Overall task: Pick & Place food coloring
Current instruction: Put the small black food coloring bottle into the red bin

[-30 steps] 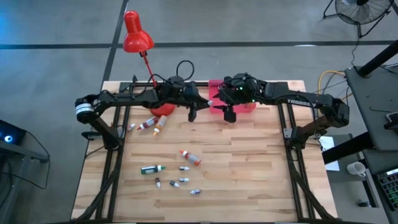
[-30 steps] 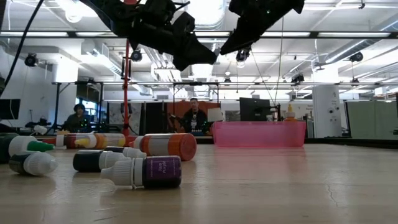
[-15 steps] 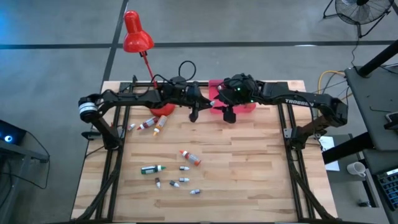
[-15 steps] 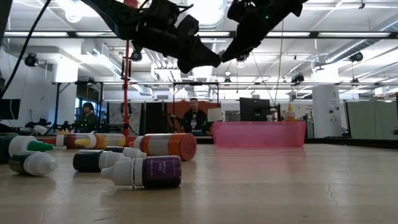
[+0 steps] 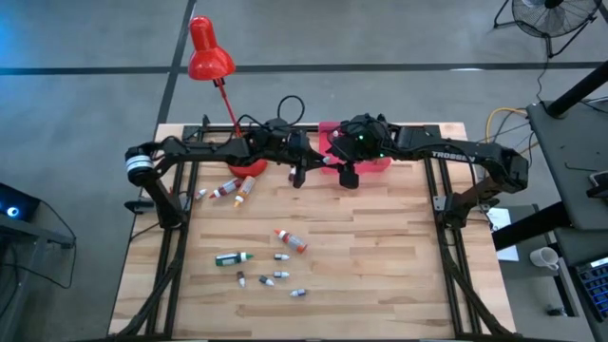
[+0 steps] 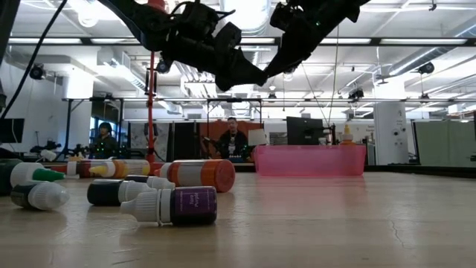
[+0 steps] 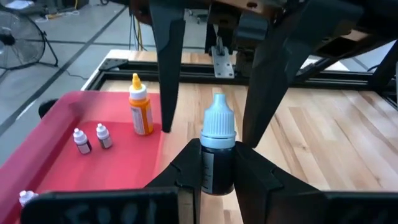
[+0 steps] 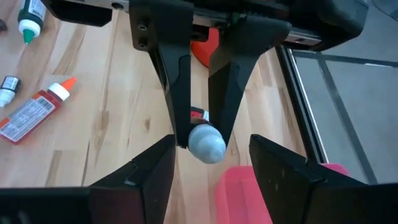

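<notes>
My left gripper is shut on a small dark dropper bottle with a pale cap, held in the air just left of the pink tray. My right gripper is open and faces it. In the left wrist view its two fingers stand on either side of the cap, beyond it, without touching. The tray holds an orange bottle and three tiny whitish ones. More food coloring lies on its side on the wood: a red-orange tube, a green bottle and several tiny ones. My left gripper pinches the bottle's dark body between its two fingers. The pale cap sticks out past the fingertips. The fingers slant down toward the table's right. The bottle is lifted clear of the table.
A red desk lamp has its base at the far edge behind my left arm, with its head beyond the table. Three more bottles lie near the lamp base. The bare wood on the right half is free room. People sit in the room behind.
My left gripper has carried the bottle a little toward the table's right, closer to my right gripper and the tray. My right gripper has dipped slightly and stays open.
</notes>
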`<state>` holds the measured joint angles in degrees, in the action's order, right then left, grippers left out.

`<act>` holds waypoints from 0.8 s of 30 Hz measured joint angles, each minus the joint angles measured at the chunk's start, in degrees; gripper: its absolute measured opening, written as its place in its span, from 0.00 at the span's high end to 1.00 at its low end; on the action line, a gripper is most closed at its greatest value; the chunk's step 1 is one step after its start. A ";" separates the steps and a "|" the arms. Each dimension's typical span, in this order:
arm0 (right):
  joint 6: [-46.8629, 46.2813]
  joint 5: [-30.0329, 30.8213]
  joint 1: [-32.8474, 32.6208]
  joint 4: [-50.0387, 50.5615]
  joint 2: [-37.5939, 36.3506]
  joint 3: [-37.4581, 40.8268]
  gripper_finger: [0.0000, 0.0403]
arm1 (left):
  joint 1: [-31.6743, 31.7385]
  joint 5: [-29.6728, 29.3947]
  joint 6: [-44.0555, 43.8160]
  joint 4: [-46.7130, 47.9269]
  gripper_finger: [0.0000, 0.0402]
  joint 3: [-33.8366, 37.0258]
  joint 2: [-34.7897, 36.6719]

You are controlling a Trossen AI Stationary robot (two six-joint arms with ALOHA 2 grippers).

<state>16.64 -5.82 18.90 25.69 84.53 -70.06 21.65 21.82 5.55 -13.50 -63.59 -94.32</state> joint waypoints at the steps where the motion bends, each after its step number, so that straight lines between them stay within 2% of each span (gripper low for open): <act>1: -0.04 0.00 0.00 0.02 0.00 0.00 0.53 | 0.00 0.00 0.19 -0.13 0.88 0.00 0.00; 14: 0.05 -0.02 0.02 1.77 0.07 0.00 0.76 | 0.04 -0.48 1.53 -0.11 0.88 0.11 0.00; 19: -0.06 -0.05 0.02 1.81 0.07 0.00 0.80 | 0.04 -0.48 2.79 0.01 0.88 0.13 -0.63; 24: -0.15 -0.10 0.02 1.63 0.09 0.00 0.78 | 0.00 -0.53 2.79 0.47 0.88 0.17 -2.40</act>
<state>16.49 -5.92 18.92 27.33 84.62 -70.06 21.65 21.30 8.34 -13.03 -63.42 -96.73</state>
